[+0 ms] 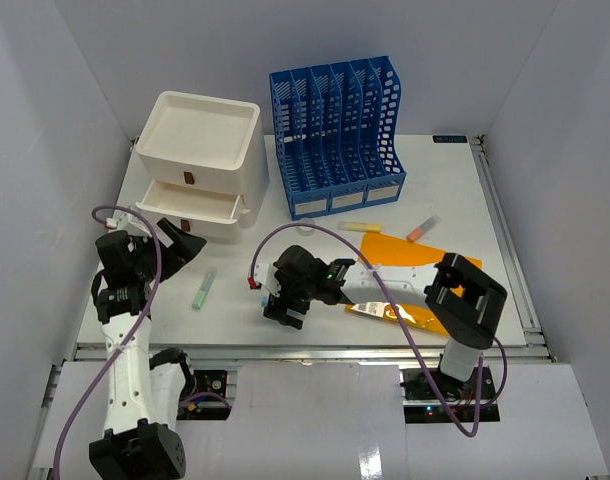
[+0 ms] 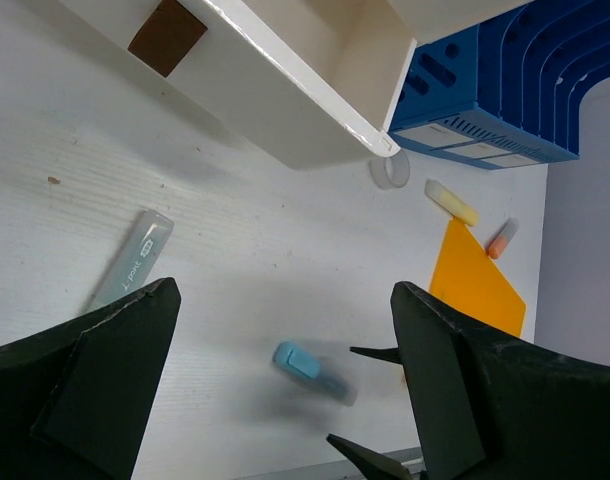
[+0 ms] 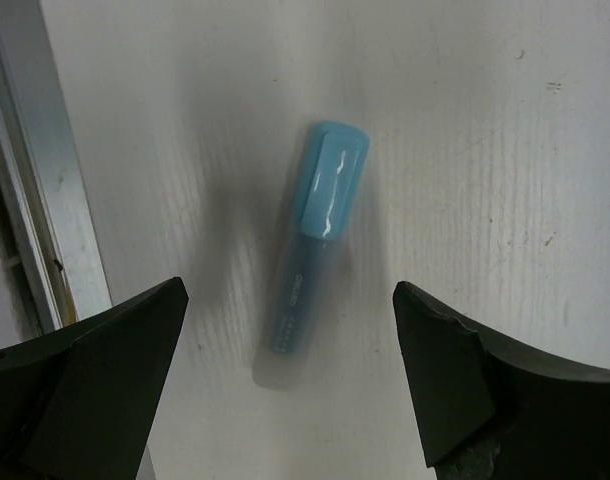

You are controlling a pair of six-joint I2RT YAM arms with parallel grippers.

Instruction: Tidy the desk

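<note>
Progress early, judging by the layout. Desk point(image 1: 455, 190) spread under both arms, loose items scattered over it, nothing visibly filed.

Storage:
- drawer unit point(image 1: 200, 160) back left, lower drawer point(image 1: 190, 205) pulled out, nothing seen in the part visible from left wrist view
- blue file rack point(image 1: 335, 130) just beside it, slots apparently empty

Loose on the surface:
- mint highlighter point(image 1: 204, 290) front left
- yellow highlighter point(image 1: 360, 227) and orange marker point(image 1: 423, 228) in front of the rack
- orange folder point(image 1: 400, 250) partly under the right arm
- clear tape roll point(image 2: 390, 172) just by the drawer corner
- blue highlighter point(image 3: 315, 250) near the front rail

Right gripper point(image 3: 287, 295) released, jaws wide, poised above the blue highlighter with one finger to each side, no contact visible. Left gripper point(image 2: 285, 290) also released, holding nothing, hanging near the open drawer.

Probable step in hand: pick of the blue highlighter, likely bound for the drawer. Left to do, by estimate: nearly everything. All four pens, tape roll, folder into the rack, then drawer shut. Nothing countable as done yet, beyond the drawer standing open ready to receive.
</note>
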